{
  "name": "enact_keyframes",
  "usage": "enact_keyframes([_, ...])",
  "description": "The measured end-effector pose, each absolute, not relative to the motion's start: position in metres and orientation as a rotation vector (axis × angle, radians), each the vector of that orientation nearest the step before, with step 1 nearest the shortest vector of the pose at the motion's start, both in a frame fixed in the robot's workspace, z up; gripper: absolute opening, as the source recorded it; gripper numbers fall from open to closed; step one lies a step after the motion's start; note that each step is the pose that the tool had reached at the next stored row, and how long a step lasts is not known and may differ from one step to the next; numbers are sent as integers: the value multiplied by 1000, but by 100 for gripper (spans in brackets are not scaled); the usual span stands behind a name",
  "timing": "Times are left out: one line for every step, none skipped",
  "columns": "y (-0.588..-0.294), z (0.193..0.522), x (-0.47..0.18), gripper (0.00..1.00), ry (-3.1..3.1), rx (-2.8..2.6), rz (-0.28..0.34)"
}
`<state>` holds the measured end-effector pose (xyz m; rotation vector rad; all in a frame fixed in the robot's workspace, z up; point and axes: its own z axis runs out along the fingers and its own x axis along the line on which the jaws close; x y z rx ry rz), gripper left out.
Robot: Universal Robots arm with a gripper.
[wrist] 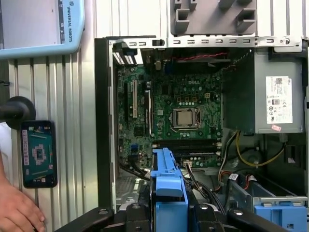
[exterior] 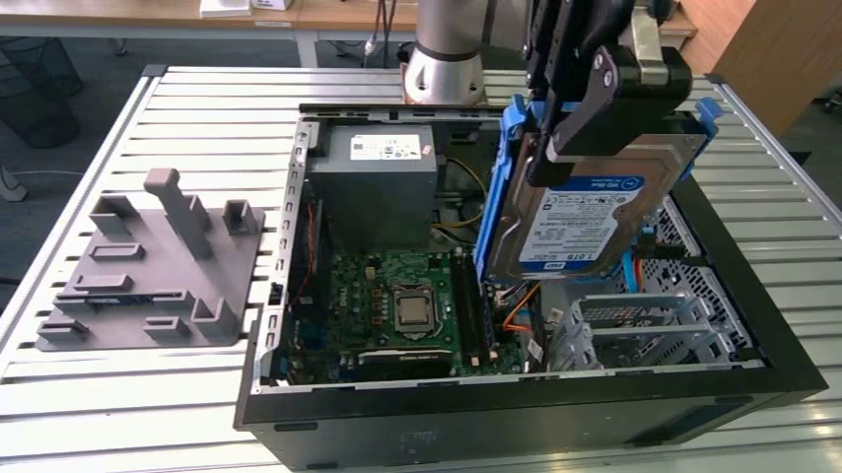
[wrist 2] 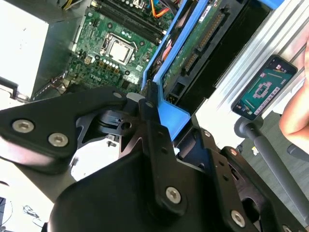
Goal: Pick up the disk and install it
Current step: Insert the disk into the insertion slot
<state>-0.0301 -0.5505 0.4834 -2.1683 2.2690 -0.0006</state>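
The disk [exterior: 579,219], silver with a white-and-blue label and blue side rails, hangs tilted on edge above the right part of the open computer case [exterior: 526,419]. My gripper [exterior: 616,123] is shut on its upper end, one black finger lying across the labelled face. In the second wrist view the fingers [wrist 2: 148,113] pinch the blue rail [wrist 2: 169,116], and the disk's green circuit-board side [wrist 2: 193,48] points down into the case. In the first wrist view the blue rail [wrist: 166,186] sticks out from between the gripper's black fingers [wrist: 145,212].
Inside the case are the grey power-supply box [exterior: 382,182], the motherboard [exterior: 401,305] and a metal drive cage [exterior: 645,320] below the disk. A grey plastic fixture [exterior: 152,266] lies at the exterior view's left. A phone [wrist: 38,153] and a person's hand [wrist: 17,210] are beside the case.
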Motion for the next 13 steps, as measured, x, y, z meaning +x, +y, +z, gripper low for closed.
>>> enact_keyframes([-553,482,-30,37,2269,-2169,-1])
enact_keyframes([-555,480,-29,37,2269,-2168,0])
enact_keyframes([-557,479,-29,37,2269,-2168,0])
enact_keyframes([-558,477,-28,37,2269,-2168,0])
enact_keyframes([-559,475,-27,37,2269,-2168,0])
enact_keyframes([-559,475,-25,37,2269,-2168,0])
enact_keyframes([-559,475,-25,37,2269,-2168,0])
enact_keyframes([-559,475,-25,37,2269,-2168,0])
enact_keyframes([-559,475,-25,37,2269,-2168,0])
enact_keyframes([-559,475,-24,37,2269,-2168,0])
enact_keyframes([-559,475,-24,37,2269,-2168,0])
enact_keyframes([-559,475,-24,37,2269,-2168,0])
enact_keyframes([-559,475,-24,37,2269,-2168,0])
